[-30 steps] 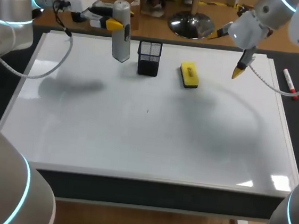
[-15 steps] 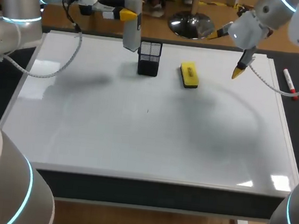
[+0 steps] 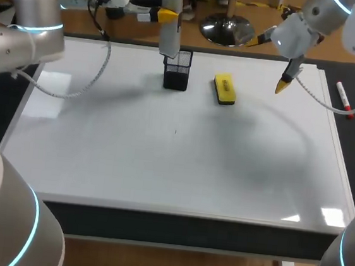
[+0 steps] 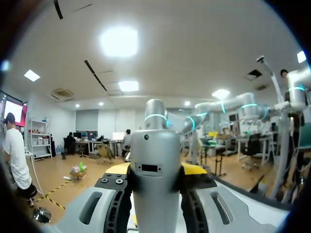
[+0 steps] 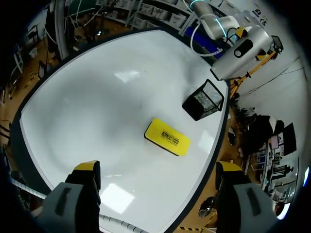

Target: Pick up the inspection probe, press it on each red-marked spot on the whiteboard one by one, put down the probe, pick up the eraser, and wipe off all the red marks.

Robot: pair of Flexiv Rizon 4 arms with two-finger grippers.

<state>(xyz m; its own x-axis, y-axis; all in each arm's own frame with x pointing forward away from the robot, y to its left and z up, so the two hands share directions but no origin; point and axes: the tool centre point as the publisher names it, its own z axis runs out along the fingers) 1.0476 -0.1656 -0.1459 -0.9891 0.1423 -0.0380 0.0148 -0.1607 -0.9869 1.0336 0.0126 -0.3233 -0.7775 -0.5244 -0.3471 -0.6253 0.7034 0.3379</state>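
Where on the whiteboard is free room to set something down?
The whole near half of the whiteboard, before the mesh holder and eraser, is bare; so is the far left part beside the holder. The far middle is crowded: holder, eraser, and the probe held close to the holder.

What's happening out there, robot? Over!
Left gripper shut on probe, upright above black mesh cup. Right gripper open, hovering near yellow eraser on whiteboard. Nothing in the way.
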